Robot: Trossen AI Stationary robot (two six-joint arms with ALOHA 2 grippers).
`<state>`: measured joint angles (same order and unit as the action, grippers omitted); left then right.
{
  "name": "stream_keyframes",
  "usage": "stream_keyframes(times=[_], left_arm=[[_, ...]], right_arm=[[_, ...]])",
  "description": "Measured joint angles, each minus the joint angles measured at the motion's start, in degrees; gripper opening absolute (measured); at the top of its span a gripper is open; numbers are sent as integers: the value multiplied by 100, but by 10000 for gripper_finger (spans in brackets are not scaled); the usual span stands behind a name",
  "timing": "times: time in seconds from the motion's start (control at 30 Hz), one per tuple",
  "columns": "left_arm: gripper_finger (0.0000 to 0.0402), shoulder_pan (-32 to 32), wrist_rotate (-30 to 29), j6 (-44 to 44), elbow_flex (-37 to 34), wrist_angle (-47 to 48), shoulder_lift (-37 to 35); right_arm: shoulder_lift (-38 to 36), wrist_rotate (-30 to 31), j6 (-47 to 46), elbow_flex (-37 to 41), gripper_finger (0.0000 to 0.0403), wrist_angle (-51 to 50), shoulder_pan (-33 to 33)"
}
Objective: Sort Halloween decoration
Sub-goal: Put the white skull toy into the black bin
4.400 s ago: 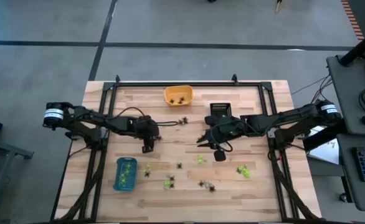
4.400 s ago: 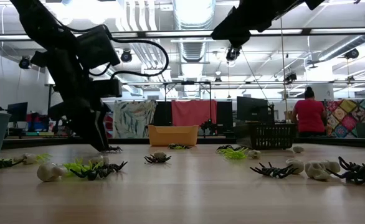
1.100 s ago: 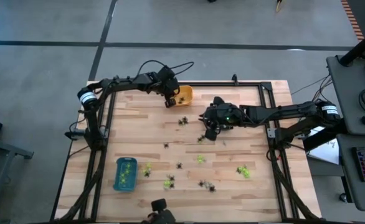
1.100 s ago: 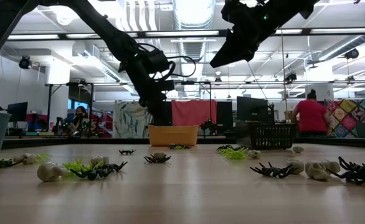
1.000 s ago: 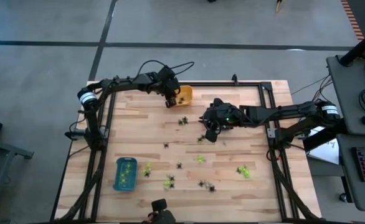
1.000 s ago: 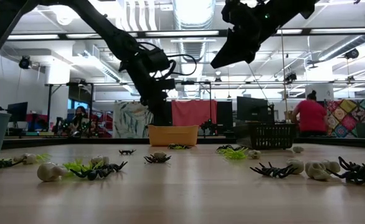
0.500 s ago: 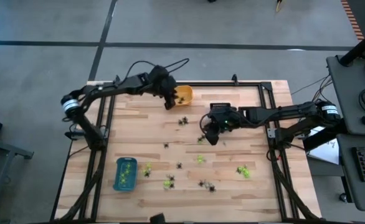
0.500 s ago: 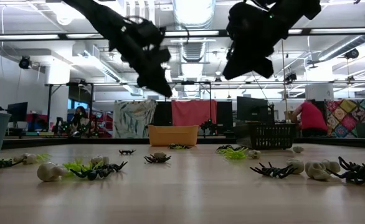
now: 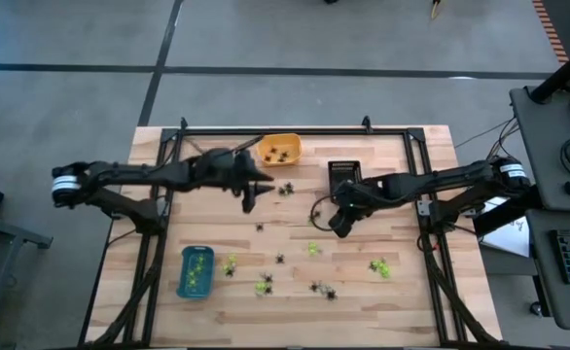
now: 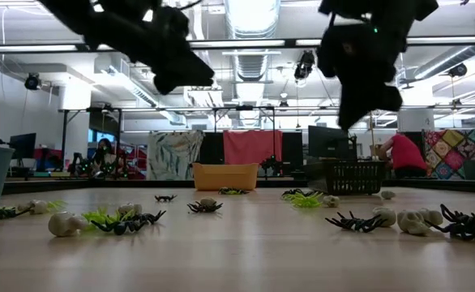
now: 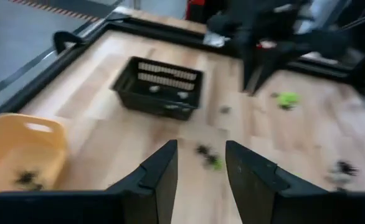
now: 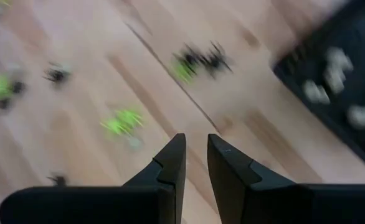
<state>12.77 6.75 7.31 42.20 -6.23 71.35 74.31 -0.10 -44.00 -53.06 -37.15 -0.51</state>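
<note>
Small plastic Halloween trinkets (image 9: pixel 264 283) lie scattered over the pale wooden tabletop (image 9: pixel 207 214): lime-green pieces, black spider-like pieces and whitish lumps, most of them in the near half, with a small cluster (image 9: pixel 286 190) just in front of the orange tray. In the low view a person in a red top (image 10: pixel 400 154) stands in the room beyond the table.

The orange plastic tray (image 9: pixel 278 149) at the far edge holds a few black spider-like pieces. The black slotted basket (image 9: pixel 343 174) beside it holds whitish pieces, as the left wrist view shows. The blue tray (image 9: pixel 195 271) near the front left corner holds lime-green pieces.

The left gripper (image 9: pixel 249 201) hangs above the tabletop just in front of the orange tray, fingers a moderate gap apart with nothing between them. The right gripper (image 9: pixel 339 227) hovers in front of the black basket, above the loose pieces, fingers close together with only a narrow gap, and empty.
</note>
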Motion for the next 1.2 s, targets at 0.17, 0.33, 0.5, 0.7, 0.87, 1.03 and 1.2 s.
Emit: stream_keyframes(times=[0.17,0.33,0.5,0.7,0.87,1.03,1.2], left_arm=[[117,-505,-690,466,-661,-780,-380],[117,-650,-877,579,-871,-1105,-496],[117,-647,-932,545,-807,-1109,-444],[117,-644,-932,408,-632,-1114,-237],[117,-640,-933,368,-488,-1111,-31],[117,-640,-932,333,-350,-1088,214],[117,-640,-932,324,-249,-1099,434]], right_arm=[[420,-208,-353,-2,57,-775,-13],[832,-345,-571,-2,57,-1226,-13],[1109,-217,-648,-7,63,-1156,-11],[1344,75,-761,-20,101,-1129,4],[1563,120,-779,-22,117,-860,2],[1917,73,-722,-39,114,-660,4],[2077,-21,-639,-52,72,-658,2]])
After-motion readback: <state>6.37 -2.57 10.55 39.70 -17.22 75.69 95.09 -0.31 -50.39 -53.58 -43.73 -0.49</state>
